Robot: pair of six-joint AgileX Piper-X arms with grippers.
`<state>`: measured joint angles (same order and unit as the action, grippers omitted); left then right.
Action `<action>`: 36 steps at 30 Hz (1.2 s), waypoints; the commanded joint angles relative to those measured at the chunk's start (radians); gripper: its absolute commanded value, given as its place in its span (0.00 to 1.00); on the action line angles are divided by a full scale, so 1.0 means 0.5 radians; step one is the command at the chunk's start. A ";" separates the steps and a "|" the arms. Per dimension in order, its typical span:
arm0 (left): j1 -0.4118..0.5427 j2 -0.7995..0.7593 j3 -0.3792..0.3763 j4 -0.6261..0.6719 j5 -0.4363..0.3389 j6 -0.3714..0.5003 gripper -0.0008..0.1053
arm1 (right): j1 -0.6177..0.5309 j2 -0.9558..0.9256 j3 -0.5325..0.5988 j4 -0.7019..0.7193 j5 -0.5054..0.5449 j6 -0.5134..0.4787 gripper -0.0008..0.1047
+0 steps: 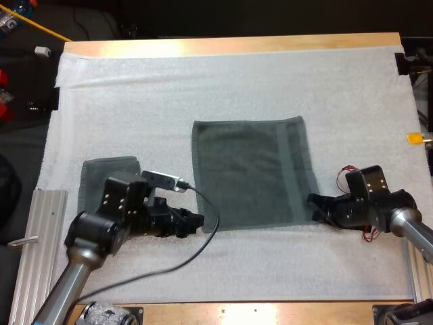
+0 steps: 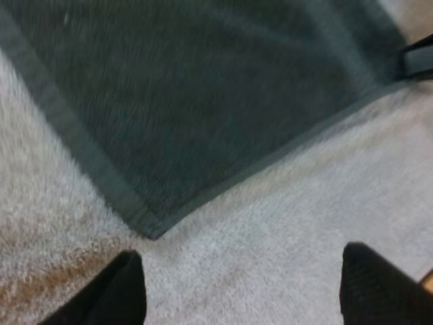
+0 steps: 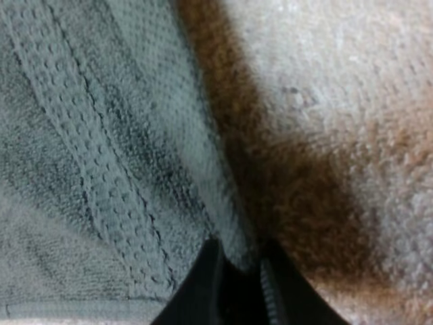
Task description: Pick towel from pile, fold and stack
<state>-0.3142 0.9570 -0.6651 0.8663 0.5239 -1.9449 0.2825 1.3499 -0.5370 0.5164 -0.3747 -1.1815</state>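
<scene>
The white mat (image 1: 237, 74) is the only bearing surface here, with no bin or tray in use, and it carries the spread towel (image 1: 250, 172) laid flat so that its corners can be reached for a fold. To the left of the spread towel and apart from it lies a folded towel (image 1: 101, 172), judged to be the start of the stack. The right gripper (image 1: 315, 206) pinches the spread towel's near right corner between its fingers. The left gripper (image 1: 197, 221) stands wide and clear of the cloth just short of the near left corner, presumably about to take it.
</scene>
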 commanded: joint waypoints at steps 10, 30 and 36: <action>0.007 0.518 -0.001 -0.162 0.024 -0.022 0.56 | 0.005 -0.016 0.005 0.027 0.009 -0.025 0.01; 0.007 1.096 -0.001 -0.460 0.188 -0.111 0.56 | 0.005 -0.016 0.005 0.027 0.039 -0.025 0.01; -0.035 1.144 -0.001 -0.484 0.236 -0.163 0.56 | 0.005 -0.016 0.005 0.027 0.039 -0.025 0.01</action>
<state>-0.3244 1.5220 -0.6665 0.6327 0.6348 -2.0196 0.2825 1.3499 -0.5370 0.5164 -0.3679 -1.1815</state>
